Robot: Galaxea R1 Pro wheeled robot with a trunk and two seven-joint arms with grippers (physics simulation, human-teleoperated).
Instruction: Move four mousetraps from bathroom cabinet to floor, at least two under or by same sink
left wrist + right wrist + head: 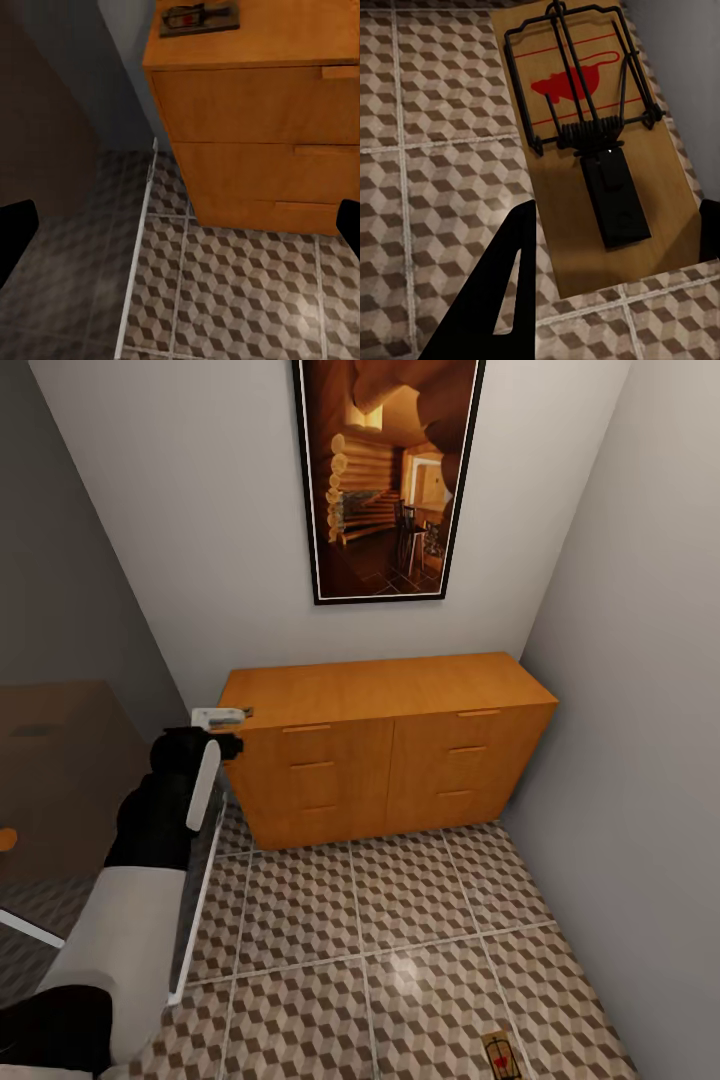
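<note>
The orange-brown cabinet [390, 750] stood against the far wall, its drawers closed, below a framed picture of a log interior [388, 475]. The left arm [165, 810] reached toward the cabinet's left end, its end effector [222, 718] at the top corner; its opening could not be told. One mousetrap [500, 1055] was held in the right end effector above the cube-patterned bathroom floor [380, 950] near the right wall.

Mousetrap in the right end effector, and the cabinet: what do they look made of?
Mousetrap: pale wooden board, matte, faint grain; dark metal wire bar and spring; red mouse print on it. The black plate looks like metal or plastic, can't tell. Cabinet: orange-brown wood, smooth satin finish with a soft sheen; matching wooden bar handles.
</note>
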